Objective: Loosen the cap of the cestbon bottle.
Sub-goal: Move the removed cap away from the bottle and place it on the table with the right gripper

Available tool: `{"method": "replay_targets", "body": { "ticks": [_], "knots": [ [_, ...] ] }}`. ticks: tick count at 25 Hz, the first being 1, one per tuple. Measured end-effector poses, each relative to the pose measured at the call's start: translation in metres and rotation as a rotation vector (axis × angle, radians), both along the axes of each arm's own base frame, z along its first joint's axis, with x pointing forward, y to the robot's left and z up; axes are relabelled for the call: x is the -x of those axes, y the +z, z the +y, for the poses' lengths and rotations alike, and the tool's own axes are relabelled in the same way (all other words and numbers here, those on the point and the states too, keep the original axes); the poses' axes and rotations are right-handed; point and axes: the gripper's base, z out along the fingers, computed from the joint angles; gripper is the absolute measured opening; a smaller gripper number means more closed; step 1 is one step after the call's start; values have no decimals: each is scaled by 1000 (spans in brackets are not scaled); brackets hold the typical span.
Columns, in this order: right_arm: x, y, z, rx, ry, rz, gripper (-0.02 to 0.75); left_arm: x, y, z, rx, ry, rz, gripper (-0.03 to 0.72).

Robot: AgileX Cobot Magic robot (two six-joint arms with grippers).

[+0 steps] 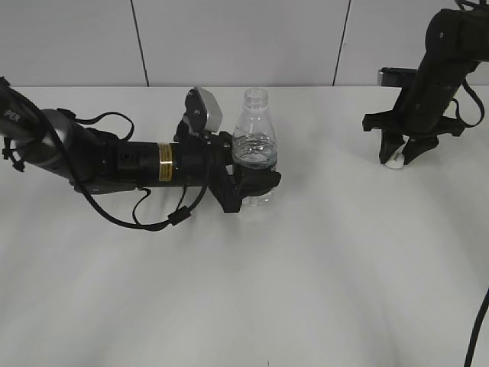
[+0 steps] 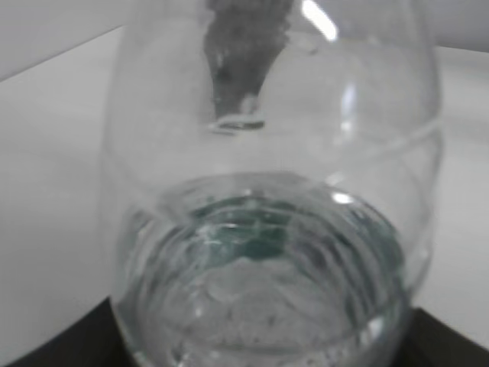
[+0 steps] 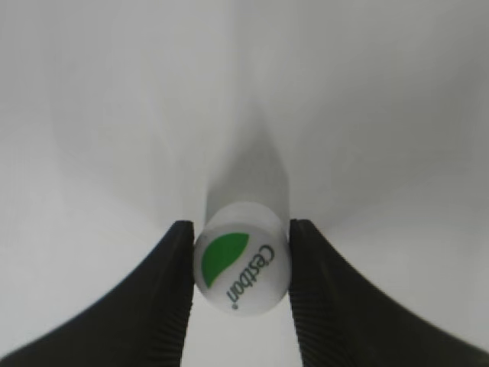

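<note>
The clear cestbon bottle (image 1: 254,138) stands upright at the table's middle with its neck open and no cap on it. My left gripper (image 1: 256,183) is shut around its lower body; the left wrist view is filled by the bottle (image 2: 267,229) with water in it. The white cap (image 1: 394,161) with a green half-moon mark is off the bottle, down at the table surface at the far right. My right gripper (image 1: 399,157) is shut on the cap, and the right wrist view shows the cap (image 3: 241,267) squeezed between both fingers (image 3: 240,284).
The white table (image 1: 321,275) spreads wide in front. A grey panelled wall (image 1: 229,38) stands behind the table's far edge. A cable (image 1: 480,329) hangs at the right edge.
</note>
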Motion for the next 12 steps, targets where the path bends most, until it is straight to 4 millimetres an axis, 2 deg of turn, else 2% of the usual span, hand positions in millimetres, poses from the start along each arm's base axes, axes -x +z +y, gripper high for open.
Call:
{"method": "replay_targets", "body": {
  "ticks": [7,12],
  "knots": [
    [0,0,-2,22,-19,-2,300,0,0,0,0,0,0,412],
    [0,0,-2,23,-19,-3,421,0,0,0,0,0,0,412]
  ]
}}
